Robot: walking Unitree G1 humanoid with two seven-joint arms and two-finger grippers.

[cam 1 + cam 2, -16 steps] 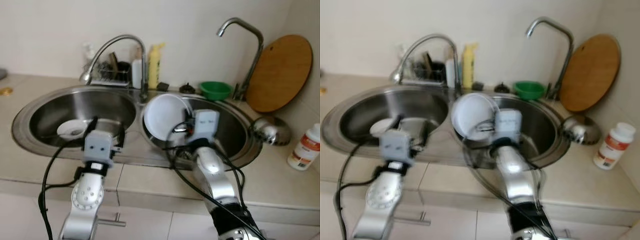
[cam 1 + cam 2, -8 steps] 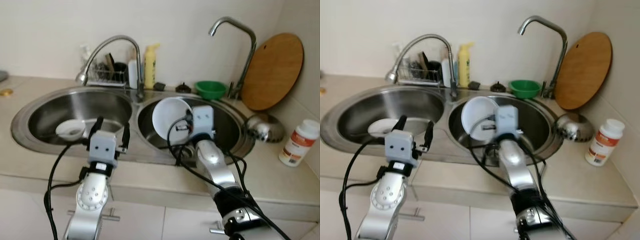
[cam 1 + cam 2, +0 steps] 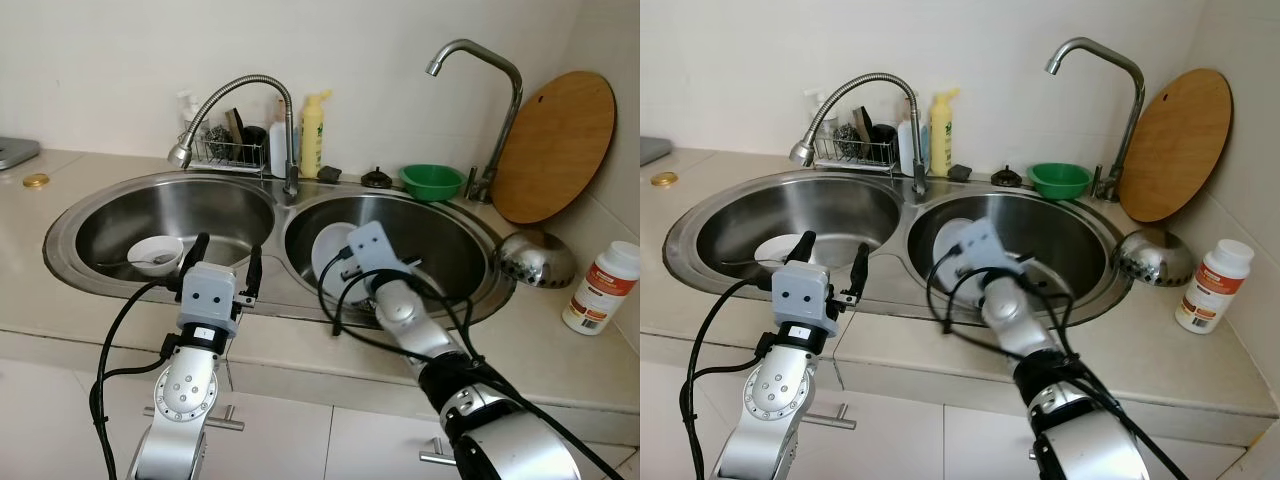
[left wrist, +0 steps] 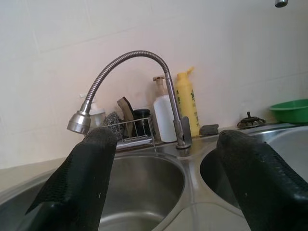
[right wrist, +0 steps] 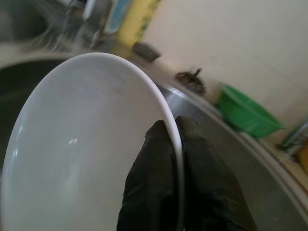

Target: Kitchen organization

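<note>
White bowl (image 5: 82, 144): held on edge by its rim, down inside the right basin (image 3: 455, 250) of the double sink, its hollow facing the left basin's side.
Right gripper (image 5: 174, 144): both black fingers pinched tight on the bowl's rim, one inside the hollow, one on the outer wall; the wrist block hides most of this from the head camera.
Left gripper (image 3: 222, 262): fingers spread wide with nothing between them, held above the front rim of the left basin (image 3: 215, 210), pointing toward the back wall.
Small white dish (image 3: 156, 254): lies on the floor of the left basin, well apart from the held bowl; something thin lies in it, perhaps a spoon, too small to be sure.
Gooseneck faucet (image 4: 125, 72): rises from the divider between the basins and arches over the left one, spray head hanging low.
Tall faucet (image 3: 495, 110): stands at the back right of the right basin, spout curving toward the left.
Wire caddy (image 3: 232, 152): behind the left basin against the wall, holding scrubbers and a dark cup.
Bottles: a white pump bottle (image 4: 162, 115) and a yellow bottle (image 3: 312, 134) stand just beside the gooseneck faucet's base.
Green bowl (image 3: 432, 181): on the rear ledge behind the right basin, near the tall faucet.
Cutting board (image 3: 555, 145): round, wooden, leaning upright against the corner wall.
Steel bowl (image 3: 537, 260): resting tilted on the counter just right of the sink rim.
Pill bottle (image 3: 600, 288): white with an orange label, on the counter to the right of the steel bowl.
Black cables (image 3: 345, 300): loop from the right wrist over the sink's front rim, crossing in front of the bowl.
</note>
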